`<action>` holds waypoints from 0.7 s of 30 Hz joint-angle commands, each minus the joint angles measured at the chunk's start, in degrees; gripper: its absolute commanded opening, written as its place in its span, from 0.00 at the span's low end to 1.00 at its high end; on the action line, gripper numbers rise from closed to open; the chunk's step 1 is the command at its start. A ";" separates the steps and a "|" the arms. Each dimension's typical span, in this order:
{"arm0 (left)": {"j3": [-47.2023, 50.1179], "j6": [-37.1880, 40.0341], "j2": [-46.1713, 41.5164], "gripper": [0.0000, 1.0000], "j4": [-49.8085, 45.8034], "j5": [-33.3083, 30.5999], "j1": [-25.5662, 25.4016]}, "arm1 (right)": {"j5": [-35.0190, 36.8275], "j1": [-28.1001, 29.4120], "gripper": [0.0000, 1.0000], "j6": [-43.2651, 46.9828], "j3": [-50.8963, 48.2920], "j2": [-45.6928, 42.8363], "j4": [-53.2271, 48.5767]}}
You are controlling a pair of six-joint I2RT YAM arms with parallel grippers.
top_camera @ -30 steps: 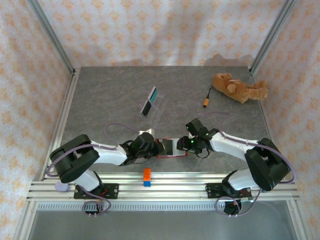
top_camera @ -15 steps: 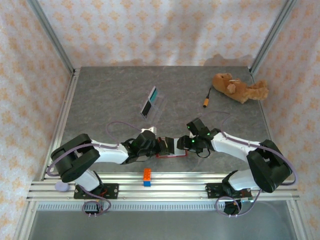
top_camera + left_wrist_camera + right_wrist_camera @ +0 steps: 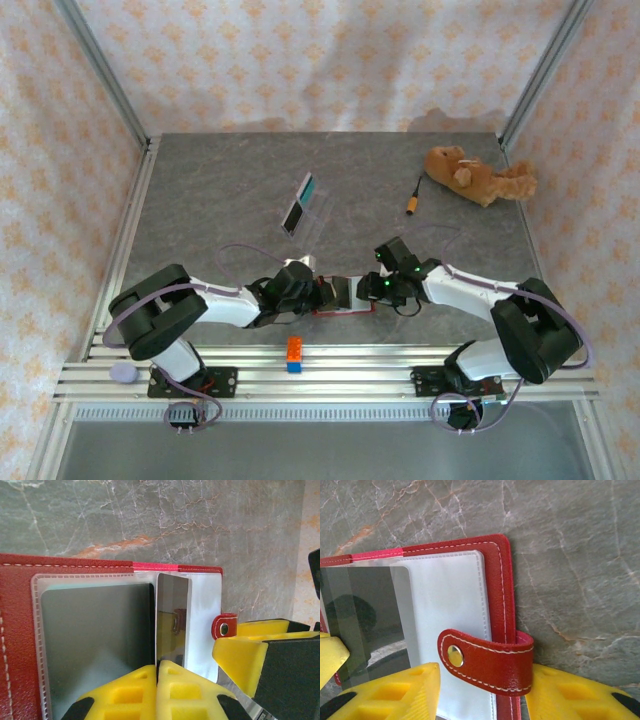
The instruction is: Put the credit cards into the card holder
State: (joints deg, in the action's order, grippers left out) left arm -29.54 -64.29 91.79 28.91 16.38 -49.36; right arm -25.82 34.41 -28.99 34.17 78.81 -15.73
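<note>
The red card holder (image 3: 20,630) lies open on the table, its pale clear sleeves facing up. My left gripper (image 3: 157,672) is shut on a dark credit card (image 3: 172,615), held on edge with its far end over the holder's right sleeve. Another dark card (image 3: 95,635) sits in the left sleeve. My right gripper (image 3: 484,674) is open, one finger on the white inside and the other outside the right edge, with the snap tab (image 3: 490,660) between them. From above, both grippers (image 3: 318,293) (image 3: 368,292) meet over the holder (image 3: 345,300).
A clear tray (image 3: 312,212) at mid-table holds a teal card (image 3: 308,187) and a dark card (image 3: 293,215). A brown teddy (image 3: 478,175) and a small orange-tipped object (image 3: 413,207) lie at the back right. An orange-and-blue brick (image 3: 295,353) sits on the front rail.
My left gripper has shifted right with the card, further over the holder. The right gripper's fingers have drawn slightly closer round the tab.
</note>
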 commanded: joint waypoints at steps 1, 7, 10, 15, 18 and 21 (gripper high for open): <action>-0.87 -0.11 1.32 0.00 0.52 0.94 -0.12 | -2.67 0.22 0.47 -0.97 -1.65 0.93 3.70; -1.02 -0.95 2.68 0.00 2.47 1.07 -0.79 | -4.04 0.22 0.45 -1.85 -2.27 1.04 5.54; -1.70 -0.66 3.33 0.00 1.77 0.87 -1.26 | -4.51 0.22 0.45 -2.08 -2.36 1.16 6.06; -2.50 -0.94 4.02 0.00 2.11 1.00 -1.92 | -4.50 0.22 0.45 -2.03 -2.43 0.69 5.89; -2.85 -0.67 3.51 0.00 1.49 0.68 -2.05 | -4.26 0.22 0.45 -2.13 -2.58 0.36 5.86; -3.57 -0.10 3.27 0.07 -0.10 0.54 -2.14 | -3.82 0.22 0.45 -2.23 -2.54 -0.24 5.72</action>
State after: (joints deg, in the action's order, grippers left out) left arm -31.48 -64.64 95.02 30.87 16.75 -50.68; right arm -26.63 33.91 -30.28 32.93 78.13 -14.02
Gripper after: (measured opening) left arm 0.057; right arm 0.451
